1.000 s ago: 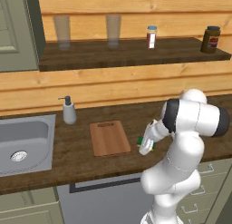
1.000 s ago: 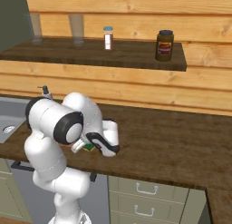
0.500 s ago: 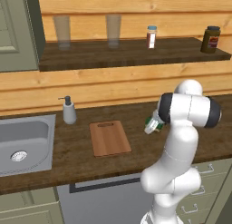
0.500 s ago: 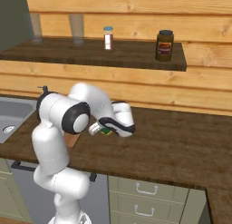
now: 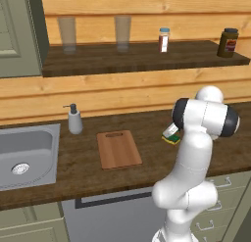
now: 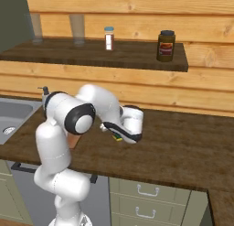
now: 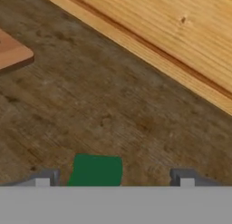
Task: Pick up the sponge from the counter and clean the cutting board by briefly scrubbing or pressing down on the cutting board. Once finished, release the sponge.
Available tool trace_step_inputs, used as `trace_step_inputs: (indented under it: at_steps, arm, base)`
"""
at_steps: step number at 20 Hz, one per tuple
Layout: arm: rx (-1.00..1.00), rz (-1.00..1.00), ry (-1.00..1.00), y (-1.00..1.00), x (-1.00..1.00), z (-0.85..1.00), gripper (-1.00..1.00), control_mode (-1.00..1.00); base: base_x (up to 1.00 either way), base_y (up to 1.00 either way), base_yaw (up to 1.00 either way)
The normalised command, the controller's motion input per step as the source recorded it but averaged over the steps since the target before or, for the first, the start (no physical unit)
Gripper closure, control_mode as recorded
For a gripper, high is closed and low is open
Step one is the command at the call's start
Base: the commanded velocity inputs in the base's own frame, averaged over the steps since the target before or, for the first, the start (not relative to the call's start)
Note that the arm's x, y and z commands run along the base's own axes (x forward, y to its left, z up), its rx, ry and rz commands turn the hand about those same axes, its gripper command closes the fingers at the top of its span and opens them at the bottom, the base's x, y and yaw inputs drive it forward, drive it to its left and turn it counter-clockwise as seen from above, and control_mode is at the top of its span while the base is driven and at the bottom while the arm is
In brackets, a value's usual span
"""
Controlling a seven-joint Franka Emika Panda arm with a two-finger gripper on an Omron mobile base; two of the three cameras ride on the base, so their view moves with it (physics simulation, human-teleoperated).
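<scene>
The sponge (image 7: pixel 96 171), green top facing the hand camera, lies between my gripper's (image 7: pixel 113 177) spread fingertips (image 7: pixel 183 177), with a wide gap on its right side. The gripper is open. In the left base view the sponge (image 5: pixel 171 136) shows tilted beside the wrist, over the counter (image 5: pixel 147 123), right of the cutting board (image 5: pixel 118 149). Seen from the right base, the sponge (image 6: pixel 118 138) peeks out under the hand (image 6: pixel 119 136). I cannot tell whether it rests on the counter. A corner of the cutting board (image 7: pixel 11 53) shows at the hand view's upper left.
A steel sink (image 5: pixel 22 155) is set into the counter at the left, with a soap dispenser (image 5: pixel 74 119) to the right of it. The shelf (image 5: pixel 142 55) above carries two glasses and jars. Wooden wall boards (image 7: pixel 172 32) rise right behind the counter.
The hand swung right and towards the wall, away from the cutting board, carrying the sponge. The fingers, shut on the sponge before, have now spread apart.
</scene>
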Motion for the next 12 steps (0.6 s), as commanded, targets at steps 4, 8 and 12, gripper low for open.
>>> trace_step_inputs:
  at_steps: [4,8,12]
  arm:
    - [0.00,0.00,0.00,-0.27,0.23,0.14,-1.00,-1.00]
    - [0.00,0.00,0.00,-0.04,-0.07,0.77,-1.00,-1.00]
    - [0.01,-0.03,0.00,0.06,-0.42,1.00,-1.00,-1.00]
  base:
    - [0.00,0.00,0.00]
    - [0.00,0.00,0.00]
    - [0.00,0.00,0.00]
